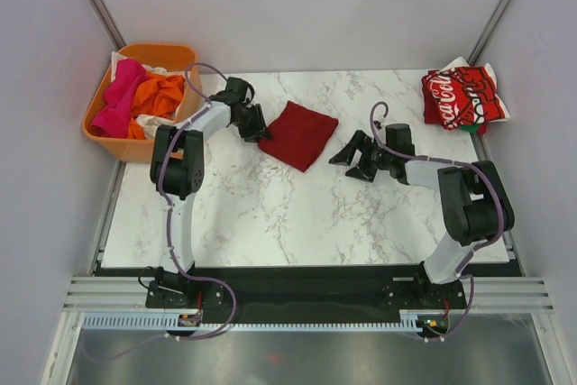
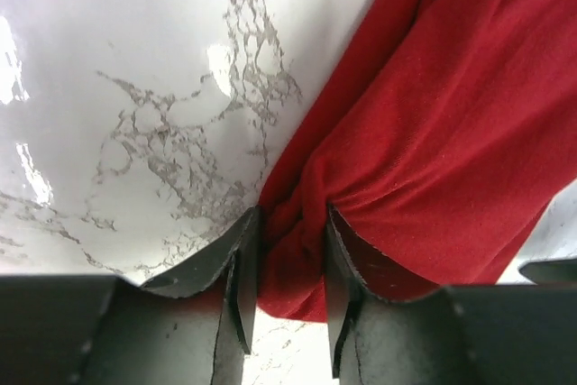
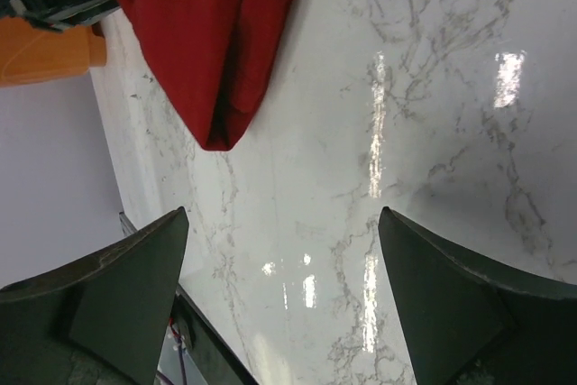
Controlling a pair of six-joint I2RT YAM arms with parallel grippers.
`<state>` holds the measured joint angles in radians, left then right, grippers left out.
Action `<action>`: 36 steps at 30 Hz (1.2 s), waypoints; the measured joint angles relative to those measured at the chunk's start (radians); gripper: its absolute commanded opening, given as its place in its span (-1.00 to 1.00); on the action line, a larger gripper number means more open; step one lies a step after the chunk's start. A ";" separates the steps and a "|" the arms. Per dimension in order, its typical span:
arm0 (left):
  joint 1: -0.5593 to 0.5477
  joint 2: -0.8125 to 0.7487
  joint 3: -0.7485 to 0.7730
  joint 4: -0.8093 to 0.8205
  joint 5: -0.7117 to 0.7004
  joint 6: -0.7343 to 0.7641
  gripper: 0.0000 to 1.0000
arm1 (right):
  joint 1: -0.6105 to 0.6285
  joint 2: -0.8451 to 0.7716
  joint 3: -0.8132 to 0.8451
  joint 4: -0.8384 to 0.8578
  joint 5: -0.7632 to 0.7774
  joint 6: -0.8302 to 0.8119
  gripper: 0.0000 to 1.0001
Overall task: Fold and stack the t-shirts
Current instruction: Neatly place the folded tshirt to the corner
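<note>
left: your left gripper [image 1: 255, 123] is pinched on the left edge of the folded dark-red t-shirt [image 1: 299, 135] mid-table | right: your right gripper [image 1: 348, 160] stands wide apart over the marble table [image 1: 270, 214], holding nothing | coca-cola t-shirt [image 1: 460, 96] lies folded at the far right corner

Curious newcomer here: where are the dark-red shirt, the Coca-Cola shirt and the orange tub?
dark-red shirt [image 1: 299, 134]: top view, its middle.
Coca-Cola shirt [image 1: 451, 95]: top view, printed front.
orange tub [image 1: 117, 144]: top view, near wall.
</note>
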<state>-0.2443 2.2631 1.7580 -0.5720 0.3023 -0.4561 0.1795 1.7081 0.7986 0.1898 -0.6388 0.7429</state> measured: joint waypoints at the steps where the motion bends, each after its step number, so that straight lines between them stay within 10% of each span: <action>1: 0.001 -0.008 -0.021 0.016 0.005 -0.008 -0.29 | 0.004 0.011 0.000 0.004 0.018 0.003 0.90; 18: 0.013 -0.052 -0.127 0.080 0.070 -0.087 -0.44 | 0.194 0.279 0.293 0.084 0.373 0.271 0.90; 36: 0.013 -0.091 -0.204 0.070 0.134 -0.108 -0.44 | 0.213 0.385 0.186 0.493 0.530 0.578 0.36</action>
<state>-0.2314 2.1719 1.5536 -0.5018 0.4366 -0.5644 0.3923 2.0933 0.9848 0.6830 -0.1085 1.3209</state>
